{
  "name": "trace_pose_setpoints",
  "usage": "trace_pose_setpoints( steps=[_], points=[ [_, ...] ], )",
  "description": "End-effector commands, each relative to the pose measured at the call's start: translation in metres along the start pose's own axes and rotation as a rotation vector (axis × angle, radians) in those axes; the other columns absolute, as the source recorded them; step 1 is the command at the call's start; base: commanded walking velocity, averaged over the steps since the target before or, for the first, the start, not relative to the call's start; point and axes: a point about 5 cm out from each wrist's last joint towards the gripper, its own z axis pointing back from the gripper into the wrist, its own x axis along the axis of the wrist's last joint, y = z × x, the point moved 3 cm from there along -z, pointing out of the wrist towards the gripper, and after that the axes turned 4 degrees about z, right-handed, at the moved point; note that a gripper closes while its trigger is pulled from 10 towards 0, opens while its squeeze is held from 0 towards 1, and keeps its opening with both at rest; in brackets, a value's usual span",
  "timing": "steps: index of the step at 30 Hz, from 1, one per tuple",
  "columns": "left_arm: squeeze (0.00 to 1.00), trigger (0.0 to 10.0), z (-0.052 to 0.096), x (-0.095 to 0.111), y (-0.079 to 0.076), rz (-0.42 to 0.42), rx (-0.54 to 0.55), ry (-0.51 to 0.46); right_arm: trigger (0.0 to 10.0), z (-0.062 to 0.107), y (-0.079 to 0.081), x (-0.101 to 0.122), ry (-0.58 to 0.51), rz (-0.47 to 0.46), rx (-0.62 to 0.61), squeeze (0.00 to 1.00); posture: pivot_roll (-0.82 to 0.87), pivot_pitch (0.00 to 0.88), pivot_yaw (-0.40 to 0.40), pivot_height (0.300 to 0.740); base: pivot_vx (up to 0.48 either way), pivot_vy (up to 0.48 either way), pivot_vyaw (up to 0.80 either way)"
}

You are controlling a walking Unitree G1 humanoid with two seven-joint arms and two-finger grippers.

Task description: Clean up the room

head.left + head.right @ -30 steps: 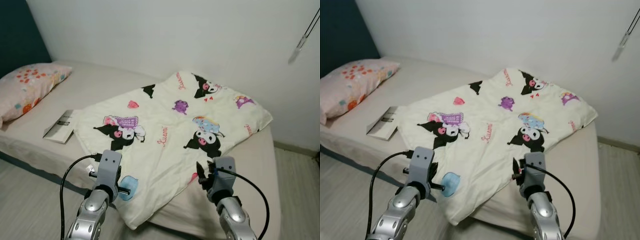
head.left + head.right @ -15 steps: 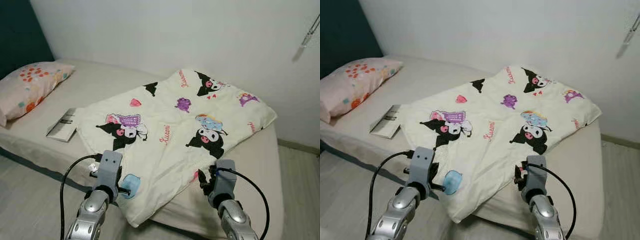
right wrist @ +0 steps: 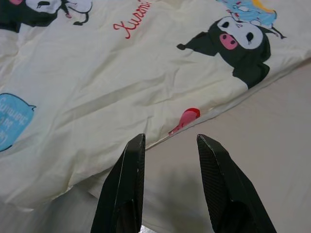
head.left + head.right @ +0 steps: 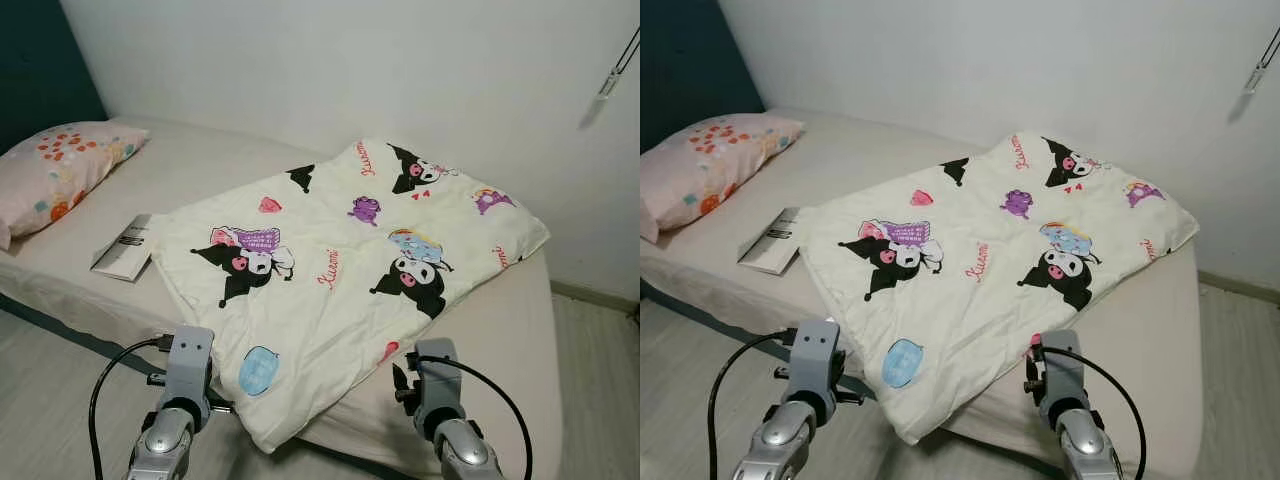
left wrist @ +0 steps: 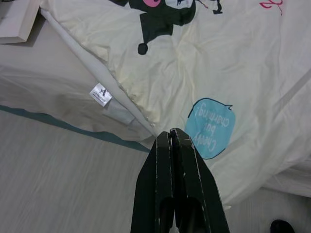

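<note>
One bed (image 4: 500, 330) with a beige sheet lies ahead of both tools, against a plain white wall (image 4: 330, 60), with pale plank floor (image 4: 50, 380) beneath the left tool. A cream cartoon-print blanket (image 4: 330, 270) is spread over the bed, its near corner hanging off the edge between the tools. Farther off to the left lie a floral pink pillow (image 4: 60, 170) and a booklet (image 4: 125, 248). The left tool (image 5: 171, 138) has its fingers pressed together; the right tool (image 3: 167, 145) has them apart, empty, above the blanket's edge.
</note>
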Motion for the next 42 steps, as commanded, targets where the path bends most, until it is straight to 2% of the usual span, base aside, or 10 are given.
trace_pose_setpoints(
  steps=[1, 23, 34, 42],
  points=[
    [0.00, 10.0, 0.003, -0.002, 0.000, 0.014, 0.005, -0.006, 10.0, 0.000, 0.001, -0.003, 0.017, -0.026, -0.005, 0.00, -0.10, 0.156, -0.008, 0.715, 0.000, 0.000, 0.00],
    [0.00, 10.0, 0.002, 0.001, -0.009, 0.013, -0.034, -0.017, 10.0, -0.002, 0.000, 0.003, -0.008, -0.049, 0.016, 0.00, -0.10, 0.135, -0.005, 0.635, 0.000, 0.000, 0.00],
    [0.00, 10.0, 0.002, 0.007, -0.008, 0.061, -0.039, -0.045, 10.0, -0.005, 0.000, 0.010, -0.034, -0.042, 0.027, 0.00, -0.10, 0.135, -0.012, 0.635, 0.000, 0.000, 0.00],
    [0.00, 10.0, 0.004, 0.009, -0.011, 0.037, -0.062, -0.054, 10.0, -0.005, 0.000, 0.011, -0.040, -0.044, 0.028, 0.00, -0.09, 0.142, -0.010, 0.635, 0.000, 0.000, 0.00]
  ],
)
